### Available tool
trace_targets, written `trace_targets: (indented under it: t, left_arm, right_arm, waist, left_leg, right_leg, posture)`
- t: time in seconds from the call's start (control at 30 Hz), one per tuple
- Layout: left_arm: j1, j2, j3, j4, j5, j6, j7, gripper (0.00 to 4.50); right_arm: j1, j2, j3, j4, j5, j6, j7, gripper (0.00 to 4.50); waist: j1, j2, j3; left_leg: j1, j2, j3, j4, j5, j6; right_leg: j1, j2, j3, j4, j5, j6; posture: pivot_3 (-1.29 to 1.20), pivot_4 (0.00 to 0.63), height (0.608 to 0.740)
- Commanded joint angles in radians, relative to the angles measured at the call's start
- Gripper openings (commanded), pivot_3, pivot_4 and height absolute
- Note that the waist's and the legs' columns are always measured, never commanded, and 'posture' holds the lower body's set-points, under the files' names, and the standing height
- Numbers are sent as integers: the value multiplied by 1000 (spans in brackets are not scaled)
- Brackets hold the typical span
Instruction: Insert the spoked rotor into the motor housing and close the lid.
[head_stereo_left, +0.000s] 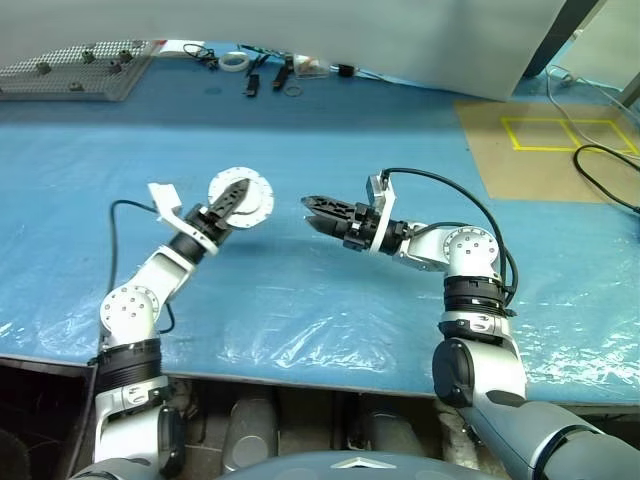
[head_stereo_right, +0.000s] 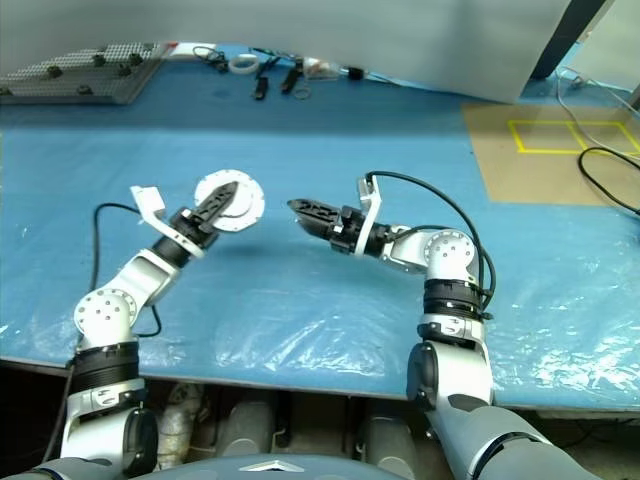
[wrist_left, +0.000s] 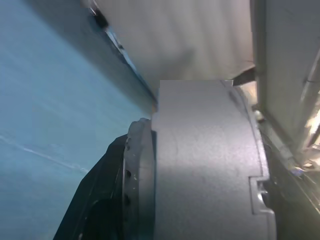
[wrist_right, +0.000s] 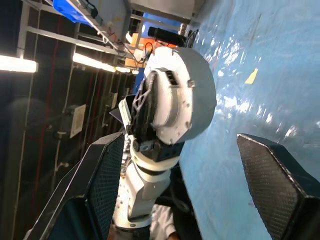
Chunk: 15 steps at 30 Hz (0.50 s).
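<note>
While head view shows left gripper (head_stereo_left: 232, 201) clamped on closed motor housing (head_stereo_left: 243, 195), lid's pale face toward me, I judge insertion and closing done; setting down left

Right gripper (head_stereo_left: 316, 212) just beside it, apart, jaws spread, holding nothing

Left wrist view: grey housing wall (wrist_left: 205, 165) between fingers, lid rim seated

Right wrist view: assembly (wrist_right: 185, 100) whole; spoked rotor presumably inside, can't confirm

left claw (head_stereo_left: 232, 197) clamped, raised | right claw (head_stereo_left: 318, 213) parted, pointing left
</note>
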Motion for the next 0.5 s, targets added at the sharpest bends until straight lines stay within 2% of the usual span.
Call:
trace_targets:
  t: [0.03,0.27,0.5]
  left_arm:
    - [0,80,53,55,114,-119,-30,2482]
    - [-46,183,103,238,197,-186,-100,2482]
    - [-187,215,100,537,301,-268,-128,2482]
  right_arm:
    - [41,-35,65,-98,-40,-109,70,3779]
    - [81,-59,113,-146,-40,-154,121,3779]
    - [92,-58,139,-151,-47,-161,122,3779]
  waist:
    - [1,0,0]
    - [3,-3,1]
    - [4,-6,0]
  left_leg:
    - [0,0,0,0,0,0]
    - [-1,0,-2,1,0,0]
    - [-1,-1,-3,4,0,0]
  right_leg:
    - [0,0,0,0,0,0]
    - [0,0,-1,-1,1,2]
    - [2,-1,-2,0,2,3]
  posture:
    - [0,150,740]
    - [0,150,740]
    - [0,150,740]
